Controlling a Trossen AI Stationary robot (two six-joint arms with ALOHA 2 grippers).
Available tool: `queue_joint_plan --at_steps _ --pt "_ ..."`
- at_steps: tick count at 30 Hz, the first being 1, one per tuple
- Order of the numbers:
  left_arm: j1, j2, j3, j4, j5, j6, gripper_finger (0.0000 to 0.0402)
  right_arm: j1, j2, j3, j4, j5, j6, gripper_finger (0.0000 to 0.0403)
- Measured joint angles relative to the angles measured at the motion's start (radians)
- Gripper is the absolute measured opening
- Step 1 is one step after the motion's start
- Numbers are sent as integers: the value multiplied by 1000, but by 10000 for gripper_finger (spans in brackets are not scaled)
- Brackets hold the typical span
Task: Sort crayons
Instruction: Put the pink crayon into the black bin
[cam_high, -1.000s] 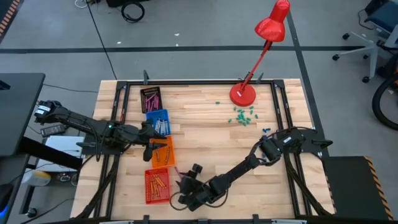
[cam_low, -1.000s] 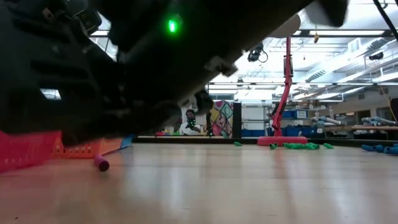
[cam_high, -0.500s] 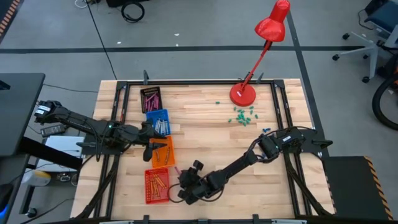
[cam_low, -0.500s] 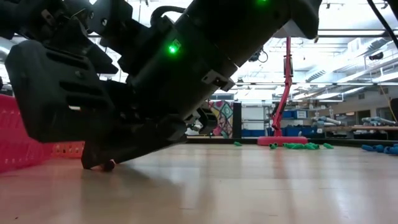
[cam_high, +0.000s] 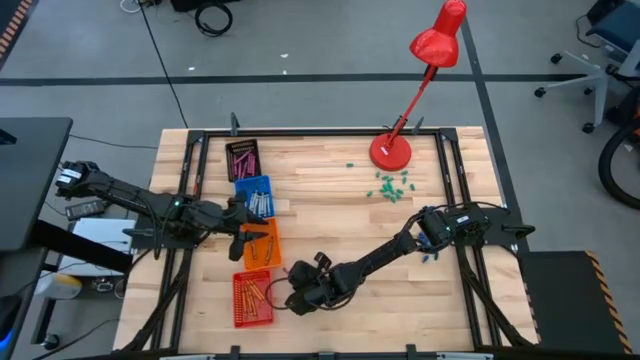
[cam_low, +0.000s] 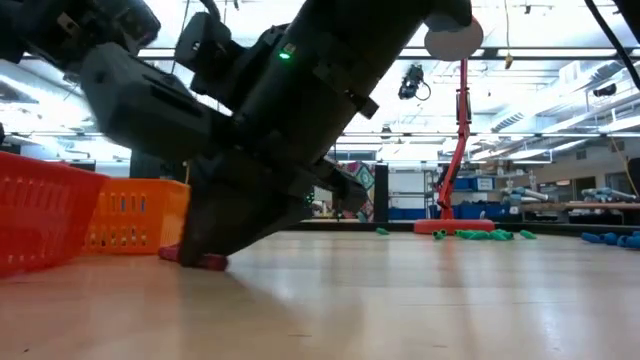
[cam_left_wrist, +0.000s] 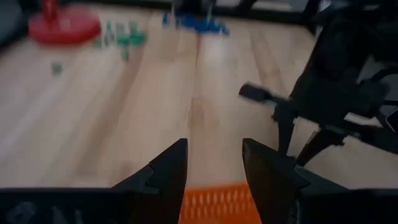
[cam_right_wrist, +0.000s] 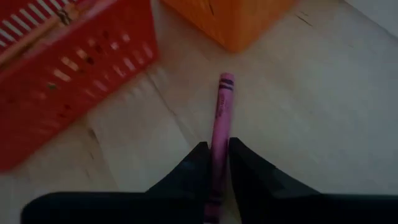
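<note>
A magenta crayon (cam_right_wrist: 221, 112) lies on the wooden table just to the right of the red basket (cam_high: 253, 298) and the orange basket (cam_high: 262, 243). My right gripper (cam_right_wrist: 216, 158) has come down on it and is shut on it; the low view shows the crayon (cam_low: 195, 260) under the fingertips. My left gripper (cam_left_wrist: 214, 165) hovers open over the orange basket (cam_left_wrist: 217, 202), holding nothing. A dark tray (cam_high: 243, 158) holds magenta crayons and the red basket holds orange ones. My right gripper pinches the magenta crayon between its two fingers (cam_right_wrist: 198, 163), at the near part of its length (cam_right_wrist: 217, 144). The fingers slant down from the table's right and lie along the crayon. The crayon's far end (cam_right_wrist: 226, 79) sticks out ahead and stays low on the table.
A blue basket (cam_high: 254, 195) stands between the dark tray and the orange basket. A red desk lamp (cam_high: 390, 150) stands at the far edge, with green bits (cam_high: 390, 185) and blue bits (cam_high: 428, 210) scattered near it. Bare wood fills the table's middle.
My right gripper has moved down and a little toward the far edge and to the right, rolling and tipping as it went, and now stands over the magenta crayon that lay free a second ago. In the low view the crayon now shows sideways instead of end-on.
</note>
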Motion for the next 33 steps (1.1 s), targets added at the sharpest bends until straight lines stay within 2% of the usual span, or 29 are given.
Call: queue_joint_plan --at_steps 5,9,18,23,33 --pt "0 0 17 186 -30 244 167 -16 -26 -2 -63 -39 7 44" --pt "0 -1 23 293 -39 264 167 -24 -30 -2 -103 -59 27 36" --pt "-15 1 23 104 -21 262 167 -22 -30 -2 -130 -20 49 37" --pt "-15 1 23 63 -21 278 167 -23 -42 -5 -130 -12 42 38" --pt "-13 8 23 60 -23 255 167 -20 -87 -8 -193 84 25 38"
